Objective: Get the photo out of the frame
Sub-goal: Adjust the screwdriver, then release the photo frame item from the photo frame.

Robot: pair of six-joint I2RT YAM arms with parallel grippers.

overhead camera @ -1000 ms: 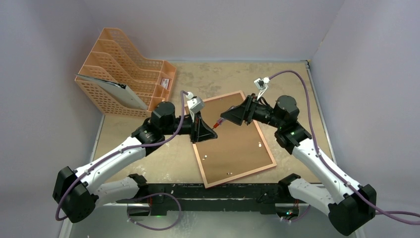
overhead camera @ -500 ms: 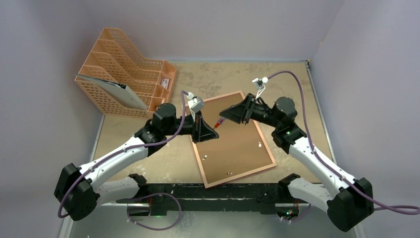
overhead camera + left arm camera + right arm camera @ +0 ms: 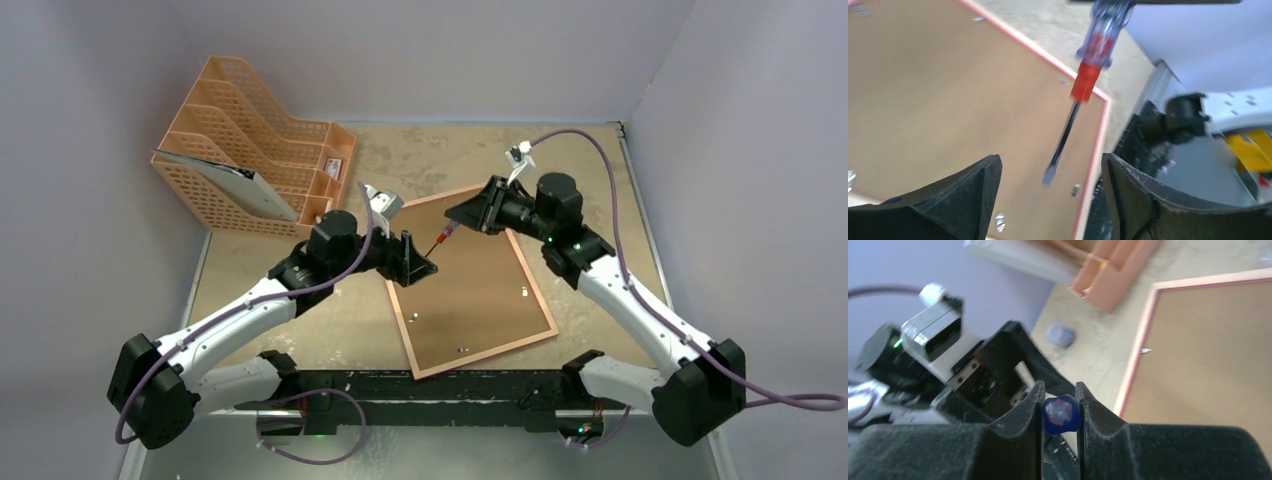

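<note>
The photo is not showing in any view; the frame [image 3: 480,300] is lying back-up, so only its brown board is facing the cameras, and whether the print is sitting beneath it cannot be told. The left wrist view is cutting off the frame's near edges and blurring the small metal clips [image 3: 1075,190]; the right wrist view is rendering the opposite arm as a soft dark shape. The far compartments of the orange mesh rack [image 3: 250,150] are hiding their contents, apart from one flat dark-edged sheet leaning in the nearest slot and a small item with a red-and-white label in the right-hand compartment.

The left arm is reaching inward from the left, elbow low, wrist turned toward the frame's left edge; the left gripper [image 3: 425,268] is standing released, its fingers [image 3: 963,195] spread wide and gripping nothing, with the blade tip appearing between them in the wrist view, untouched. The right arm is arching over the frame's far right corner, wrist angled down and leftward; the right gripper [image 3: 1060,410] is clenching the blue handle end of a screwdriver [image 3: 441,238], whose clear handle, red collar and dark shaft are slanting down toward the board; the tip is not touching the board.

The frame is resting flat on the table [image 3: 420,150] between the two arms, rotated slightly, its thin pink-red border surrounding the brown panel.
</note>
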